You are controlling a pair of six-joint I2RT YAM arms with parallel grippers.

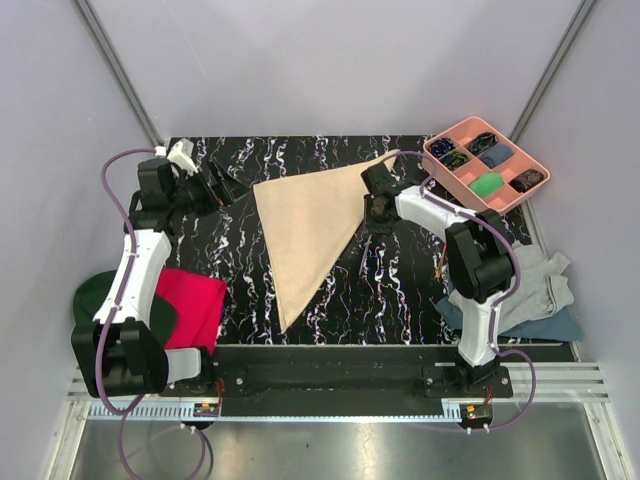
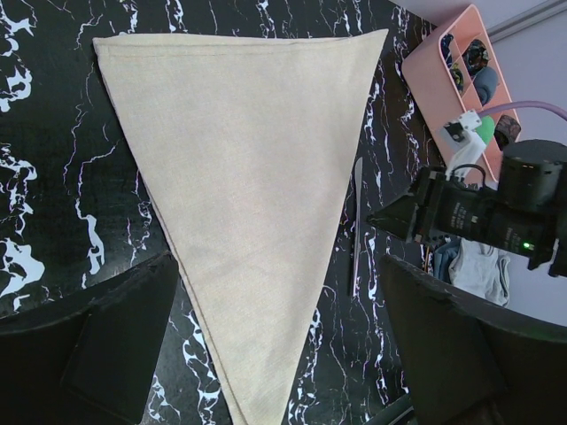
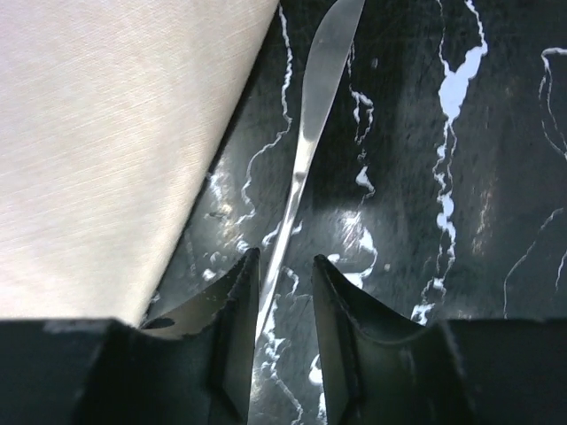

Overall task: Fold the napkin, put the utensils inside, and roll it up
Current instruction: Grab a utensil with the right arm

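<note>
a black desk (image 1: 400,290) veined with white is seen, closed in at 9, 12 and 3 o'clock by plain pale lilac walls (image 1: 330,60). a metal rail (image 1: 330,412) is run along its 6 o'clock edge, where both arms are bolted.

the napkin (image 1: 305,225) is laid flat at the middle of the desk, folded into a triangle. one edge is turned toward 12 o'clock and the long tip is pointed between 6 and 7 o'clock.

a utensil (image 3: 310,133), thin and shiny, is laid on the bare desk just beside the napkin's 3 o'clock edge, apart from the cloth. the right jaws are held low over it and narrowly spread, with one finger (image 3: 235,301) set on each side of its near end. whether it is touched cannot be told.

the left jaws are held widely spread above the desk at 10 o'clock of the napkin, with nothing between them.

a pink tray (image 1: 452,180) with compartments is set at the 1 o'clock corner, with small dark things and one green thing kept in it. a red cloth (image 1: 190,300) is laid over a green cloth (image 1: 95,295) at the 8 o'clock edge. grey and blue cloths (image 1: 530,290) are heaped at 4 o'clock.
</note>
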